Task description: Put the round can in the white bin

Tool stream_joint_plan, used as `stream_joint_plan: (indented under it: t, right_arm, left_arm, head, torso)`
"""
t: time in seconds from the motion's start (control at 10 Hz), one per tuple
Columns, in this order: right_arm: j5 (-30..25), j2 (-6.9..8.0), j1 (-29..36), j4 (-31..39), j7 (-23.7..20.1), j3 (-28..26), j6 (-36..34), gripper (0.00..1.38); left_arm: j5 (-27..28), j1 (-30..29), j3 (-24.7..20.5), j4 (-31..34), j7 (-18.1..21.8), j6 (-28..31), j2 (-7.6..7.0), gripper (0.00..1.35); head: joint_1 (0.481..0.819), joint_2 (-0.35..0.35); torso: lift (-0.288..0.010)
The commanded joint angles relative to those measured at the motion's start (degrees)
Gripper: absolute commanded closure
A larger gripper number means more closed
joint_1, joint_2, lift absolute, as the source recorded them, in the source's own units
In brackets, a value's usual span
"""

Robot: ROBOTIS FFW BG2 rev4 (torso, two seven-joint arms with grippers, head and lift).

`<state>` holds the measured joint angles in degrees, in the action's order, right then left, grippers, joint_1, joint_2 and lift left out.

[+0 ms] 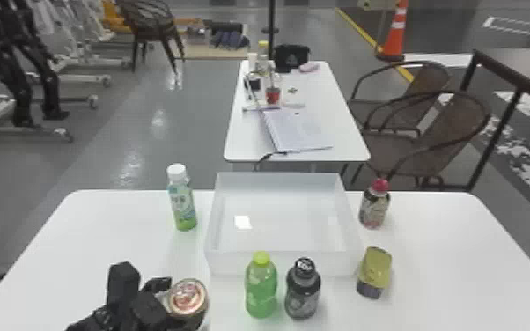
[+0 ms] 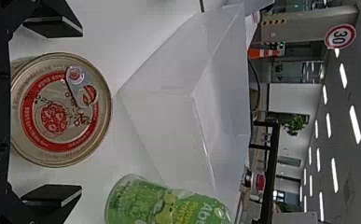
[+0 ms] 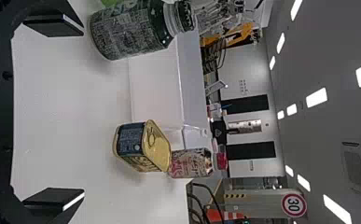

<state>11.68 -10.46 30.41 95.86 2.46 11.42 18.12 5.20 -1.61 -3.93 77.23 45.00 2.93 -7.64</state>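
Can (image 1: 188,297) between the left pincer's (image 1: 159,300) spread fingers, outside the bin (image 1: 229,263)

The can is near the bin's near left corner, to the left of the green bottle (image 1: 261,286). Its lid, with a pull tab and a red ring, faces up. Its base is hard to make out in the head view, but it seems to stand on the worktop (image 1: 436,251). The left pincer is wide: in the left wrist view one finger is on each side of the can, with a gap between each fingertip and the can. The right pincer (image 3: 82,113) is wide too, with nothing between its fingertips.

The bin sits at the middle of the worktop's far side. Just in front of its near wall, the green bottle and the dark bottle (image 1: 302,290) stand side by side, apart. To the bin's left is the white-capped bottle (image 1: 182,202); to its right is the red-capped bottle (image 1: 374,207), with the yellow tin (image 1: 375,269) nearer the robot. Farther off, a second table (image 1: 343,147) holds a notebook (image 1: 297,132).
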Motion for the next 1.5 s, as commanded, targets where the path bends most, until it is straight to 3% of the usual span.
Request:
stream_joint_plan:
  t: [0.0, 0.1, 0.2, 0.3, 0.5, 0.7, 1.0, 1.4]
  right_arm:
    - [0.01, 0.0, -0.09, -0.05, 0.01, 0.0, 0.07, 0.08]
    - [0.01, 0.09, -0.09, -0.05, 0.01, 0.0, 0.07, 0.08]
    - [0.01, 0.09, -0.09, -0.05, 0.01, 0.0, 0.07, 0.08]
    - [0.45, 0.09, -0.09, -0.23, 0.01, 0.0, 0.16, 0.08]
    - [0.8, 0.18, 0.0, -0.41, 0.01, 0.0, 0.34, 0.08]
    - [0.8, 0.18, 0.09, -0.41, -0.08, 0.0, 0.34, 0.08]
    - [0.8, 0.18, 0.09, -0.41, -0.08, 0.0, 0.34, 0.08]
    - [0.8, 0.35, 0.0, -0.58, -0.08, 0.0, 0.34, 0.08]
  left_arm:
    - [1.13, 0.46, 0.06, -0.67, 0.0, 0.05, 0.26, 0.15]
    - [1.66, 0.64, -0.12, -0.94, 0.0, 0.05, 0.44, 0.32]
    - [1.92, 0.64, -0.29, -1.11, 0.0, -0.21, 0.52, 0.71]
    - [2.45, 0.73, -0.47, -1.11, 0.0, -0.74, 0.61, 0.82]
    - [3.07, 0.64, -0.64, 0.21, -0.09, 0.05, 0.7, 0.82]
    - [5.7, -1.03, -2.58, 8.64, -1.14, 3.13, 2.19, 0.83]
    - [5.44, 1.08, -0.82, 15.41, -0.44, 9.64, 0.87, 0.83]
    - [4.21, 8.02, 4.1, 16.03, 1.49, 12.8, 0.52, 0.83]
  head:
    - [0.549, 0.0]
    - [0.549, 0.0]
    - [0.549, 0.0]
    - [0.549, 0.0]
    - [0.549, 0.0]
    - [0.549, 0.0]
    - [0.549, 0.0]
    - [0.549, 0.0]
  torso:
    - [-0.1]
    - [-0.1]
    - [-0.1]
    - [-0.1]
    - [-0.1]
    - [-0.1]
    - [-0.1]
    - [-0.1]
